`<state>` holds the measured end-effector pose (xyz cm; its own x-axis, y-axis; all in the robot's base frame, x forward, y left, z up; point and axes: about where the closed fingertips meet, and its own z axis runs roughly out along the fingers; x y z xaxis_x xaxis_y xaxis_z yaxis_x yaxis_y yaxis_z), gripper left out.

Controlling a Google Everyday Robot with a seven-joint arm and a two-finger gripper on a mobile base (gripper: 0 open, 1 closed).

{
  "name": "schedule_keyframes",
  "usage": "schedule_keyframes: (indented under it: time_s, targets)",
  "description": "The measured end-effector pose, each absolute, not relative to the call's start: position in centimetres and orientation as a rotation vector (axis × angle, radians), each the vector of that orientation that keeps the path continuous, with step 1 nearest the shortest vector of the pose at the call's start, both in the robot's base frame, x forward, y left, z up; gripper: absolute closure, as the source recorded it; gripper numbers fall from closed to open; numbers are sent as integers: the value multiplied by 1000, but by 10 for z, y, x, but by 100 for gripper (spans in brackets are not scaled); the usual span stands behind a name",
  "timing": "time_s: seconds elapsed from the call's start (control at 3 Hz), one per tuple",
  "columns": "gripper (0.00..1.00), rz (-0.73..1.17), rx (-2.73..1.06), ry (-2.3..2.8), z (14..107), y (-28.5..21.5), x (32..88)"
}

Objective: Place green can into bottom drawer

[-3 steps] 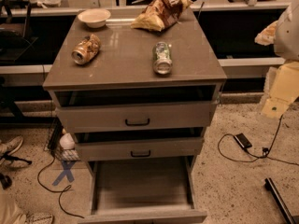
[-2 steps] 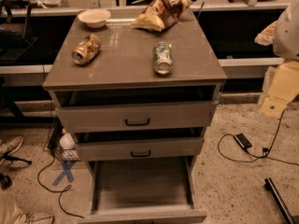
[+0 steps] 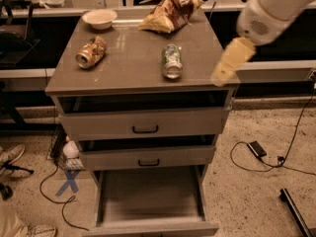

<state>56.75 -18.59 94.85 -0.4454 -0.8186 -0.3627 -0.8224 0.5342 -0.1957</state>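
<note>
Claw (image 3: 223, 74) hovers right of the right-hand can (image 3: 172, 61) atop the cabinet (image 3: 131, 63).

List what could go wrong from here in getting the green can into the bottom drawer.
1. The green can lies on its side on the cabinet top. The claw, hovering by the top's right front corner, might nudge it into rolling away.
2. The top drawer and middle drawer stand shut above the bottom drawer, so the lowering arm could clip their fronts.
</note>
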Motion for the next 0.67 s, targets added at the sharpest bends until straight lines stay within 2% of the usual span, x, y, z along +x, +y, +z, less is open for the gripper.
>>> schedule_keyframes:
  time_s: [0.33,0.67]
  targets:
    - [0,182,-1059,2423,930,-172,641]
    - [0,229,-955,2463,923,-171,653]
